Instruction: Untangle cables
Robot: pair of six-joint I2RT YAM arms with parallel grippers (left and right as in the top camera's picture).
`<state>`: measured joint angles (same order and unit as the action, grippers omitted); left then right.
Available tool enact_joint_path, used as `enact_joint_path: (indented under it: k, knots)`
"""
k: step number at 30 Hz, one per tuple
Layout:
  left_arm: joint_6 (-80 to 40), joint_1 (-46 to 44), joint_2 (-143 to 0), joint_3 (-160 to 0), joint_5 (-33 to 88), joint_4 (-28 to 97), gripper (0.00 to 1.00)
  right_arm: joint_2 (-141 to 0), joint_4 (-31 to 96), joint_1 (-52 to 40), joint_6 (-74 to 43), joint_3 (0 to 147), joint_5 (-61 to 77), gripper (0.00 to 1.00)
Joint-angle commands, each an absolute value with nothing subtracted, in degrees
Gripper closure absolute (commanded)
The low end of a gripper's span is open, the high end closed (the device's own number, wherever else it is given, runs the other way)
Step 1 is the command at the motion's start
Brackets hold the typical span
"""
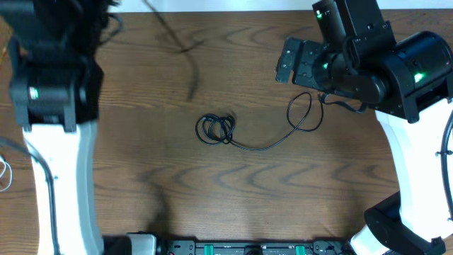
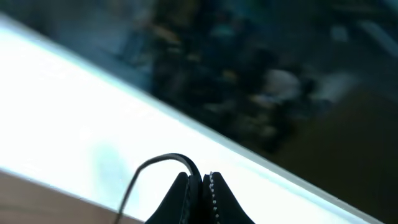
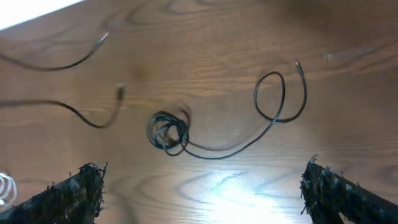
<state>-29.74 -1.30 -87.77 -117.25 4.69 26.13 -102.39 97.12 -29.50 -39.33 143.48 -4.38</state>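
Here, a wooden table (image 1: 248,191) carries the cables, and 3 of them show. The knotted black cable (image 1: 216,129) lies near the middle of the table, its tight little coil of several turns sitting flat on the wood. From that coil 1 strand runs to the right and slightly far, then curls into a single open loop whose plug end points to the far side. That loop lies just near of the right gripper (image 3: 202,167), apart from it.

The right gripper hangs above the table with its 2 fingers spread wide, 1 at each lower corner of the right wrist view, and nothing is between them. The coil and the loop both lie on the wood between and beyond those fingers.

The left gripper (image 2: 200,177) has its fingers pressed together, and a second black cable (image 2: 155,163) arcs out from their tips and drops to the lower left, so it looks pinched there. In the overhead view this cable is a blurred dark line at the far side, left of centre.

A white cable (image 1: 3,170) shows at the left edge, beside the left arm (image 1: 60,142). The right arm (image 1: 410,71) stands at the far right.
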Motion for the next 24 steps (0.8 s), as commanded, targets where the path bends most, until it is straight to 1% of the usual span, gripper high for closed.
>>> enact_joint_path:
  k: [1,5,6,8,11,16,21,24]
  knots:
    - [-27.42,7.40,-91.02,-118.04,3.18,25.54,0.93,-102.35,97.27,-29.85,-35.90,141.97,-5.19,0.01]
    - [-24.82,13.78,-95.64,-118.04,3.40,23.88,0.92,-102.35,96.86,-30.26,-35.94,139.33,-5.15,0.01]
    - [-22.04,15.94,-98.21,-118.04,3.42,23.66,0.93,-102.35,96.44,-30.41,-35.92,137.97,-4.47,0.01]
    - [-20.69,17.34,-100.42,-118.04,3.60,23.73,0.93,-102.35,95.90,-30.44,-35.92,136.86,-3.44,0.01]
    - [-20.58,18.39,-103.02,-118.04,9.37,23.53,0.92,-102.35,94.98,-30.44,-35.92,135.76,-3.03,0.01]
    - [-18.74,17.17,-104.81,-118.04,23.44,23.20,0.93,-102.35,93.78,-30.44,-35.90,135.11,-3.05,0.01]
    - [-17.82,12.45,-104.55,-118.04,34.79,21.87,0.92,-102.35,93.25,-30.44,-35.90,135.06,-3.05,0.01]
    - [-17.85,8.99,-104.53,-118.04,37.74,21.34,0.92,-102.35,93.60,-30.44,-35.86,134.74,-3.05,0.01]
